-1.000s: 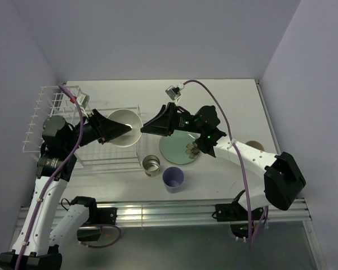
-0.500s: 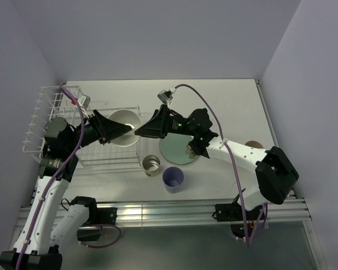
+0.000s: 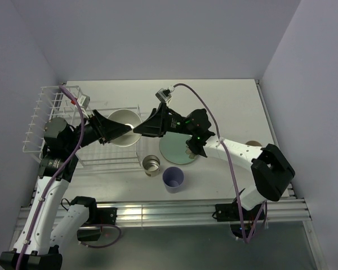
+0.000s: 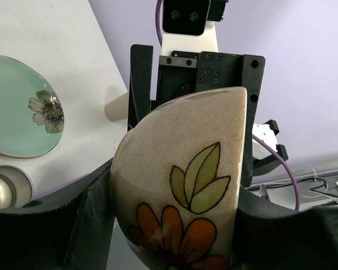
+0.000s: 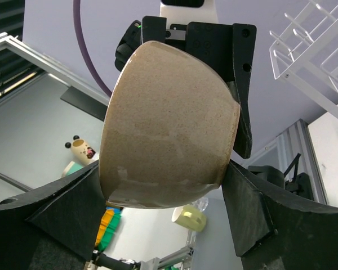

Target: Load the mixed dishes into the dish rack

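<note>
The cream bowl (image 3: 123,121), with an orange flower on its side (image 4: 180,169), hangs in the air over the right end of the white wire dish rack (image 3: 45,107). My left gripper (image 3: 123,133) is shut on it. My right gripper (image 3: 136,129) meets it from the right, with a finger against each side of the bowl (image 5: 169,124). The pale green plate (image 3: 177,151), steel cup (image 3: 151,164) and lavender cup (image 3: 173,178) sit on the table. The beige tumbler (image 3: 253,145) is partly hidden behind my right arm.
The rack's wires (image 5: 310,50) show at the upper right of the right wrist view. The left wrist view shows the plate (image 4: 17,107) and the steel cup (image 4: 5,188) left of the bowl. A metal rail (image 3: 158,211) runs along the near table edge.
My right gripper has moved slightly left at the bowl's right side. My left gripper and the bowl have stayed still.
</note>
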You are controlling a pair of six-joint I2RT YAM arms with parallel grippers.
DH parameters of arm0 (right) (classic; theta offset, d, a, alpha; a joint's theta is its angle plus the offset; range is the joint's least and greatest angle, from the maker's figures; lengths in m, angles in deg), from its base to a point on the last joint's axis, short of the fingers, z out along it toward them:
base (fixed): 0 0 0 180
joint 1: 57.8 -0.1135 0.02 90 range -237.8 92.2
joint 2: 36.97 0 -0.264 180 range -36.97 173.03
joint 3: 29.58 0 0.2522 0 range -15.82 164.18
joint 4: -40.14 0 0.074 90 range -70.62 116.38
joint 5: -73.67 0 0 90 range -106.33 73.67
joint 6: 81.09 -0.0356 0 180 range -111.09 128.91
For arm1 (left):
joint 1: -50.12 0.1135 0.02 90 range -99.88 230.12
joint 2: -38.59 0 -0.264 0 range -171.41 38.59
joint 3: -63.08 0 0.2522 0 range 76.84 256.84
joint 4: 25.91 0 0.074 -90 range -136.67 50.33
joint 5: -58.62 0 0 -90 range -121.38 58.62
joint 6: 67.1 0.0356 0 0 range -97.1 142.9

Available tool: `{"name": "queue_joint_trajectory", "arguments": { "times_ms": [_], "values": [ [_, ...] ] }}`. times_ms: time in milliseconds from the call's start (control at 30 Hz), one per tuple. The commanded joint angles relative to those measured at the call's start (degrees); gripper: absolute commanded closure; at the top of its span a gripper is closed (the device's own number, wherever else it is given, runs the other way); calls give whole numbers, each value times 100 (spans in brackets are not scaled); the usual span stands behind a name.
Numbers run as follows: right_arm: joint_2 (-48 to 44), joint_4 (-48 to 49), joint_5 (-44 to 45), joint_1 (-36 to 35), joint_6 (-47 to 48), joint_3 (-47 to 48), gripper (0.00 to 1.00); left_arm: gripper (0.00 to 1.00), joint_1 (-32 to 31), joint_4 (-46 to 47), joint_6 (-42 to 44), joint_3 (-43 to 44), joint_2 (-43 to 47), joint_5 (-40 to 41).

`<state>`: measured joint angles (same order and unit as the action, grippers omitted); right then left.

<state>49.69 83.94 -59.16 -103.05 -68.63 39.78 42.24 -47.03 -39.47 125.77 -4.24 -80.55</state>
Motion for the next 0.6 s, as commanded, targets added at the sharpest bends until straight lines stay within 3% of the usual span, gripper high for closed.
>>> {"name": "queue_joint_trajectory", "arguments": {
  "times_ms": [0, 233, 333, 367, 433, 467, 500, 567],
  "values": [
    [27, 599, 20, -97, -156, 329, 18, 100, 23, 314, 93, 82, 73, -40],
    [115, 484, 11, -133, -51, 461, 31, 100, 23, 103, 295, 144, 55, 13],
    [133, 484, 20, -150, 10, 479, 48, 100, 23, 103, 304, 108, 64, 4],
    [133, 484, 29, -159, 19, 470, 61, 100, 23, 77, 322, 100, 73, 12],
    [133, 493, 29, -168, 46, 453, 77, 100, 23, 33, 374, 117, 73, 21],
    [124, 484, 29, -177, 54, 444, 93, 100, 23, -2, 383, 117, 82, 21],
    [124, 467, 29, -168, 63, 435, 99, 100, 23, -3, 392, 108, 82, 39],
    [98, 432, 46, -168, 98, 409, 100, 96, 23, -11, 401, 108, 82, 47]
  ]
}}
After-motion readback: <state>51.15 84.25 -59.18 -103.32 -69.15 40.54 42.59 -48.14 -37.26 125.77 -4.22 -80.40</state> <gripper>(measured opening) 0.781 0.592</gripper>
